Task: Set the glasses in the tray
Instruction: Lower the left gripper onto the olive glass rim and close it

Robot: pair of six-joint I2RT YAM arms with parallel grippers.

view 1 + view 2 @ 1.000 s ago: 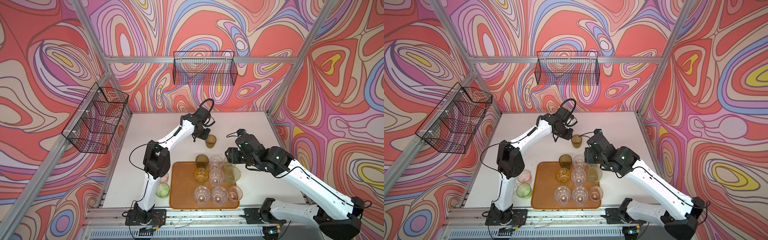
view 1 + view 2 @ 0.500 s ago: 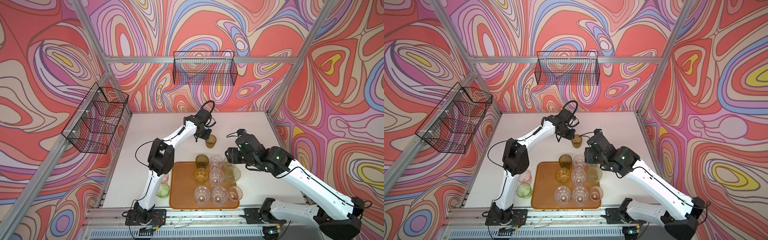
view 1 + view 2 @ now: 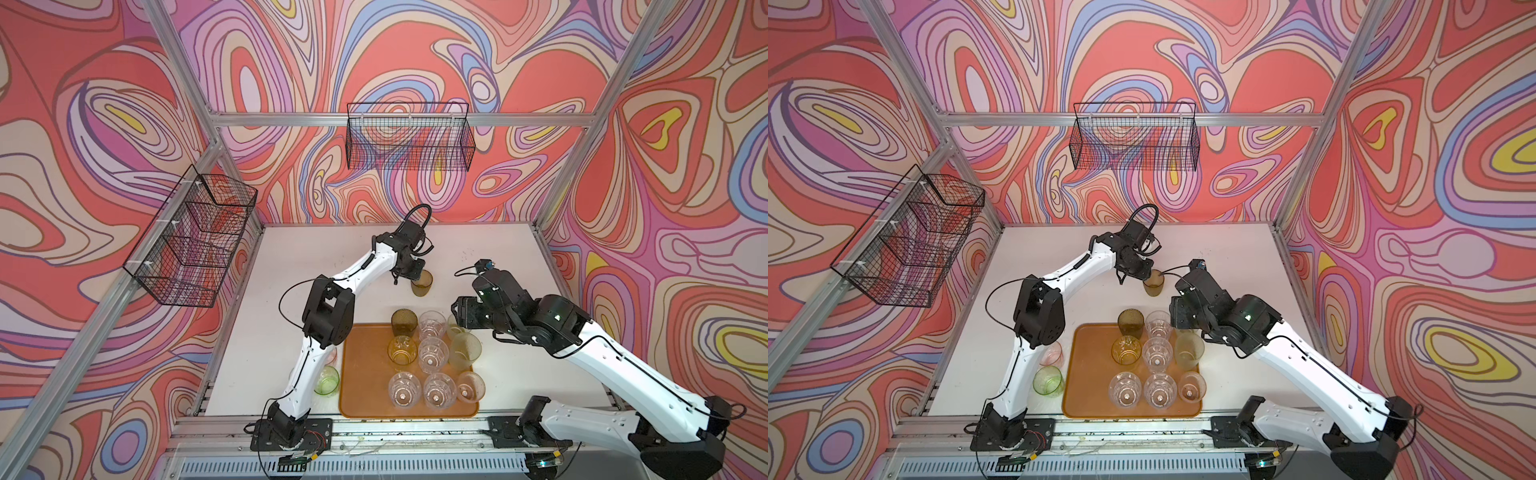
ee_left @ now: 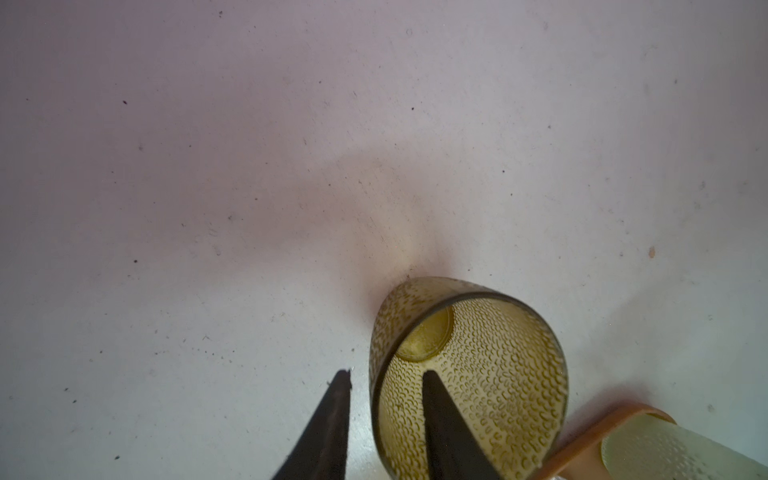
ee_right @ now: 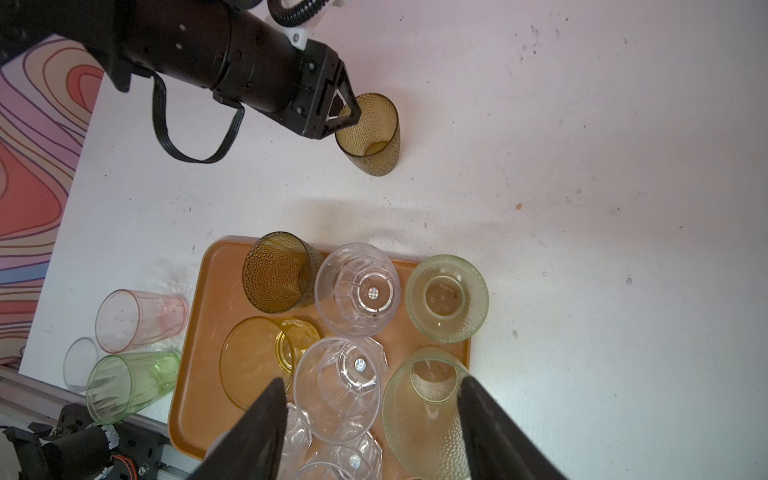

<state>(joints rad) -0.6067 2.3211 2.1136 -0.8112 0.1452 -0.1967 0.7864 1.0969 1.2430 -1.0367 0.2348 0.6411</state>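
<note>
A dark olive dimpled glass (image 3: 422, 284) (image 5: 370, 137) stands upright on the white table behind the tray. My left gripper (image 4: 385, 374) (image 3: 415, 272) straddles its near wall, one finger (image 4: 440, 424) inside and one outside. A gap shows at the outer finger, so the gripper is open. The orange-brown tray (image 3: 365, 374) (image 5: 199, 332) holds several glasses: olive (image 3: 404, 322), amber (image 3: 402, 351), clear and pale green ones. My right gripper (image 5: 370, 384) (image 3: 455, 311) hovers open and empty over the tray's back right corner.
A pink glass (image 3: 1054, 353) and a bright green glass (image 3: 1048, 380) stand left of the tray, beside the left arm's base link. A small clear glass (image 5: 79, 363) is near them. Black wire baskets hang on the back wall (image 3: 409, 137) and left wall (image 3: 191, 241).
The left arm has reached a little further right, bringing its jaws over the olive glass's rim, and the jaws have narrowed slightly. The right arm has not moved.
</note>
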